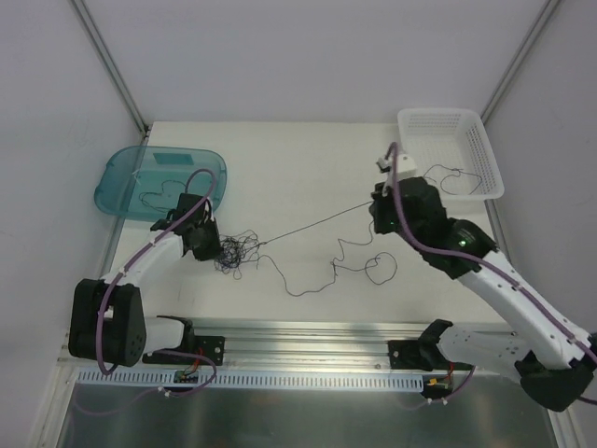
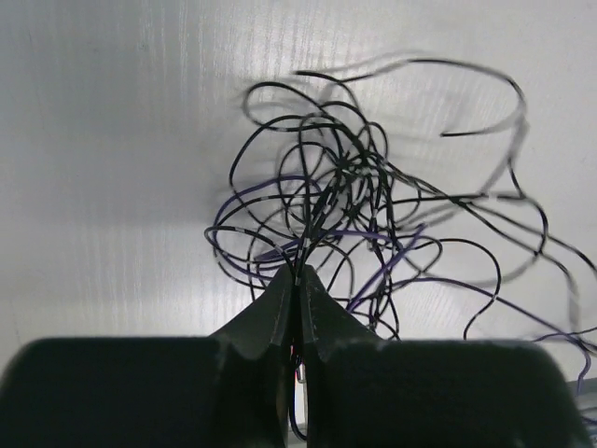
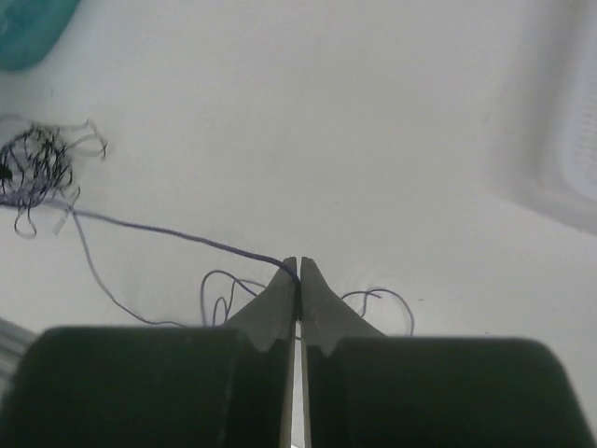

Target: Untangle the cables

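The left gripper (image 2: 298,273) is pinched shut on strands at the base of the cables (image 2: 345,210), a knot of hair-thin black and purplish wires that fans out in springy loops toward 12 and 2 o'clock from its tips. The right gripper (image 3: 298,266) is clamped on one wire, which runs taut toward 10 o'clock to the knot. From above, the knot lies on the table (image 1: 308,159) at 4 o'clock from the teal tray (image 1: 110,191), with loose curls trailing toward 3 o'clock. One wire lies inside the tray, and another curls inside the white basket, at its 6 o'clock side.
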Controlling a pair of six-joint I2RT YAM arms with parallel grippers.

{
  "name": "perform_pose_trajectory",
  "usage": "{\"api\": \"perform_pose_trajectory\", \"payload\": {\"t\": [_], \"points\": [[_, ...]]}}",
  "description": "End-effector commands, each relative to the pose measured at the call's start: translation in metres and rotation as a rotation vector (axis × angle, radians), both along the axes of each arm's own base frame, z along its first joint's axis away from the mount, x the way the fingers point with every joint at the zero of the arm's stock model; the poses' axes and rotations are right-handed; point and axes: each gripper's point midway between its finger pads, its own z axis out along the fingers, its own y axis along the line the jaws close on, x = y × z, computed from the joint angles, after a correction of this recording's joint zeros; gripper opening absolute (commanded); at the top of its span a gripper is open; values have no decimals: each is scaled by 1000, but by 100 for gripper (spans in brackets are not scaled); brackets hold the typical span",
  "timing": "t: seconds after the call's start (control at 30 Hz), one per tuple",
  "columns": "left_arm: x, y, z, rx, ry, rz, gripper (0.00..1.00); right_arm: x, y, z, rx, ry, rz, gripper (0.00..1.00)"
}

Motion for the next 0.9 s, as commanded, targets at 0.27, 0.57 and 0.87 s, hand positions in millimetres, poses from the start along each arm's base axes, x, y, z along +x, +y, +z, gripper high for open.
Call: {"api": "perform_pose_trajectory", "payload": {"t": [0.27,0.57,0.87], "points": [[11,11,23,48,-104,39,0,-17,-170,85,56,-213,-546,1],[10,8,29,30,-129,16,0,1,-135,24,100,-19,-431,1],[7,20,25,93,-117,44,0,5,-139,99,106,-112,-399,1]]}}
